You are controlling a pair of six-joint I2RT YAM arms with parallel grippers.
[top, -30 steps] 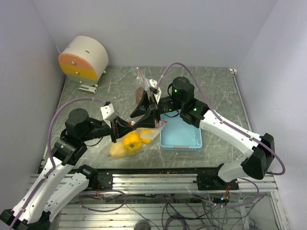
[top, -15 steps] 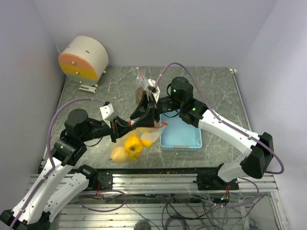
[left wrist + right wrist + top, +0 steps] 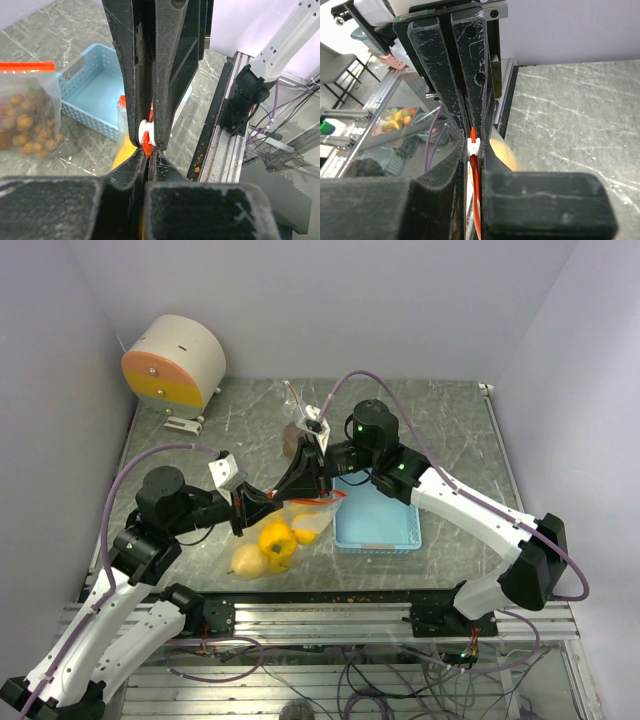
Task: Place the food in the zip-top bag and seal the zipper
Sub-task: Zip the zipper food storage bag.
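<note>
The clear zip-top bag [image 3: 312, 512] with a red zipper [image 3: 336, 497] hangs between my two grippers at the table's middle. Inside it are a yellow fruit [image 3: 278, 540], a paler yellow fruit [image 3: 248, 562] and another yellow one [image 3: 308, 536]. My left gripper [image 3: 278, 504] is shut on the red zipper strip [image 3: 147, 144]. My right gripper [image 3: 305, 485] is shut on the white slider [image 3: 474, 146], tip to tip with the left fingers. A yellow fruit [image 3: 506, 155] shows just below the jaws in the right wrist view.
The light blue tray [image 3: 400, 530] sits right of the bag and also shows in the left wrist view [image 3: 95, 92]. A second bag of small brown balls [image 3: 293, 435] stands behind the grippers. A cream and orange drum [image 3: 172, 365] is at the back left.
My right gripper has closed on the zipper. The bag and its fruits have barely moved.
</note>
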